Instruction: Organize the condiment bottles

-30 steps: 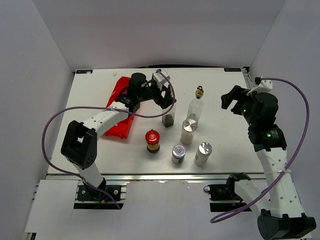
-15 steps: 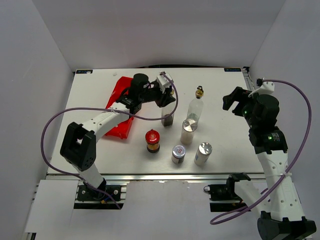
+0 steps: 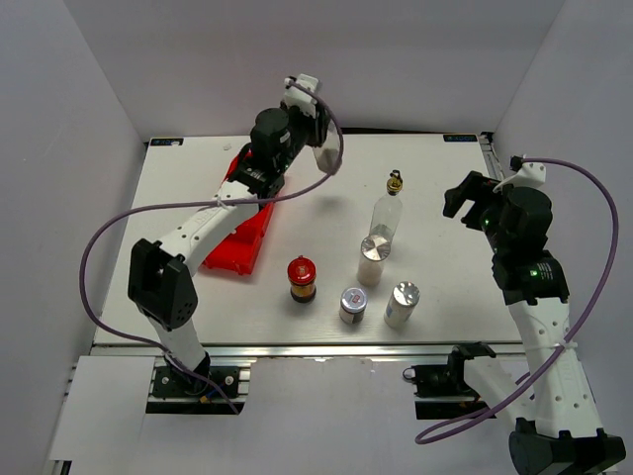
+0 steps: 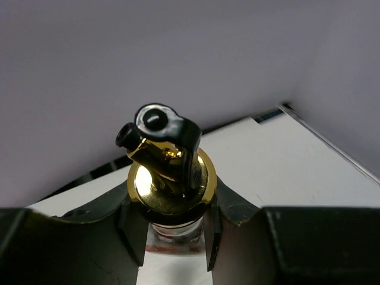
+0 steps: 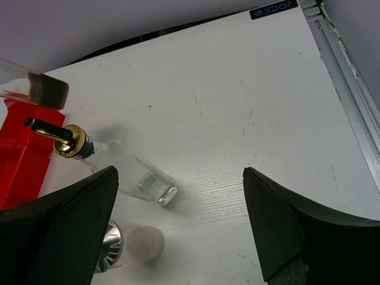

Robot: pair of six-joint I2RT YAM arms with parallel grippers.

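My left gripper (image 4: 172,237) is shut on the neck of a clear glass cruet with a gold spout (image 4: 169,172). It holds it in the air at the back of the table, where the left gripper (image 3: 315,124) stands high. The cruet's dark-bottomed base (image 5: 35,89) hangs to the right of the red tray (image 5: 24,154). A second cruet (image 3: 389,213) stands at centre right. Two white shakers (image 3: 373,259) (image 3: 401,304), a short silver-lidded jar (image 3: 352,304) and a red-lidded jar (image 3: 302,278) stand in front. My right gripper (image 3: 465,193) is open over bare table, empty.
The red divided tray (image 3: 237,223) lies at the left, under the left forearm. Grey walls close in the table at the back and both sides. A purple cable loops off each arm.
My left gripper has shut on the dark-bottomed cruet and raised it off the table, up and toward the back. The right arm has hardly moved.
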